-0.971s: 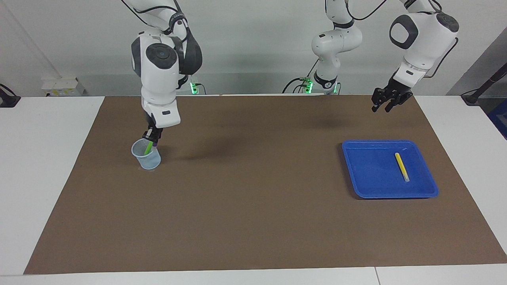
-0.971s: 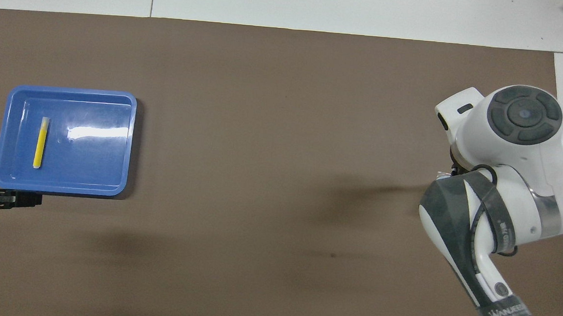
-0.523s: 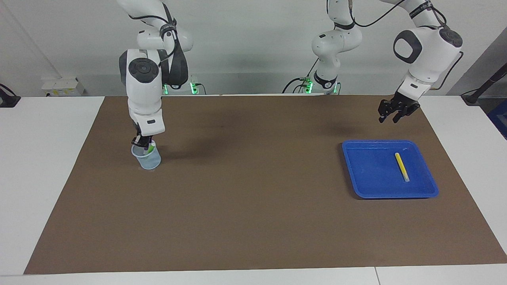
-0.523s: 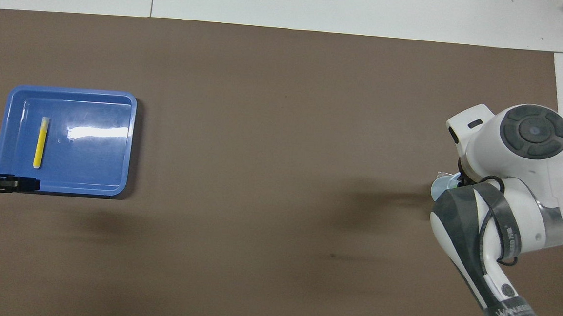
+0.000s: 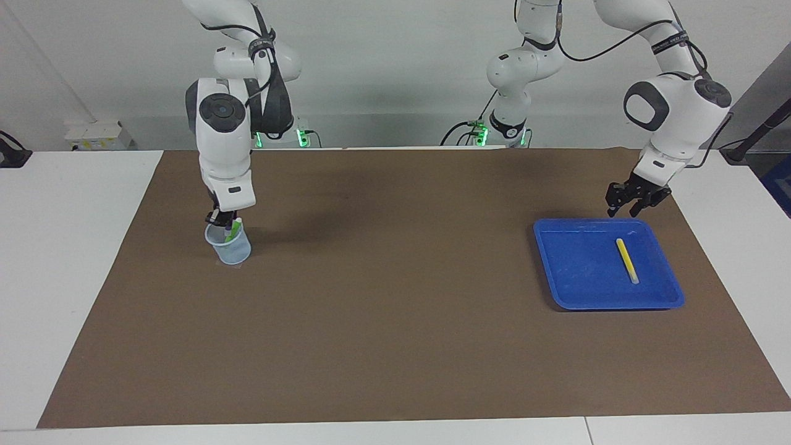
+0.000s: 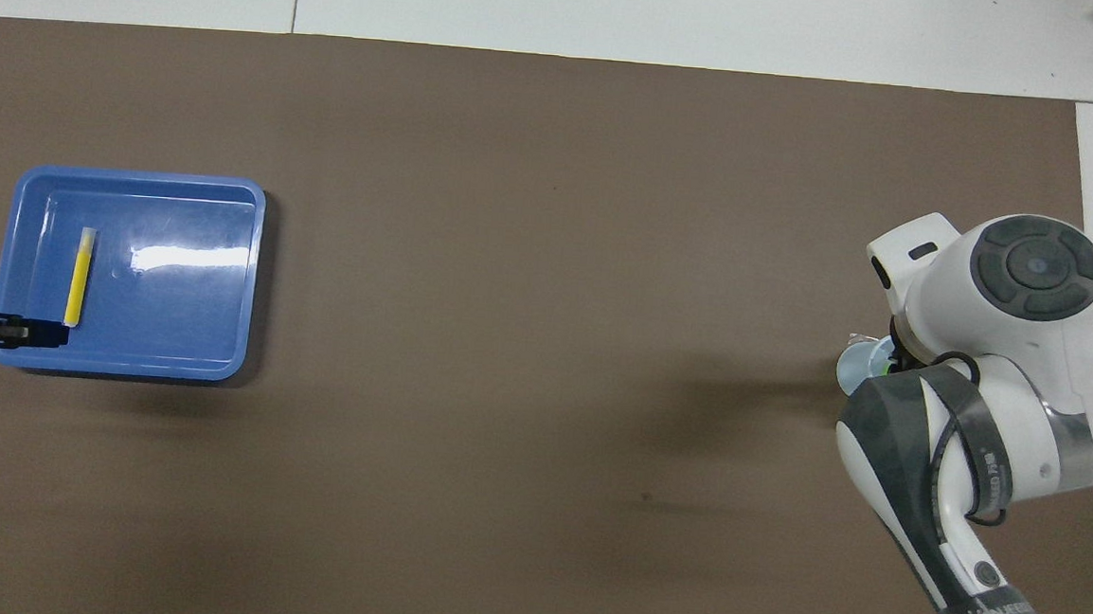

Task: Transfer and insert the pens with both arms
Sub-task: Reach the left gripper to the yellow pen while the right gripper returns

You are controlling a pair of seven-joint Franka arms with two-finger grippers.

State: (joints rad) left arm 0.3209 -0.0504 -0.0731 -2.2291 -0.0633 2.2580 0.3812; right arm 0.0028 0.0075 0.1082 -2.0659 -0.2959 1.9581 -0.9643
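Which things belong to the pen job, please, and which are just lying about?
Job: yellow pen in the blue tray; green pen in the clear cup; left gripper over its edge; right gripper over the cup.
Lying about: white box, black object, off the mat at the right arm's end.

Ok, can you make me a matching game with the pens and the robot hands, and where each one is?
1 yellow pen
2 green pen
3 left gripper
4 right gripper

a standing in the clear cup
b over a corner of the blue tray
c right above the cup's rim
d lying flat in the tray

Pairs: 1-d, 2-a, 3-b, 4-c
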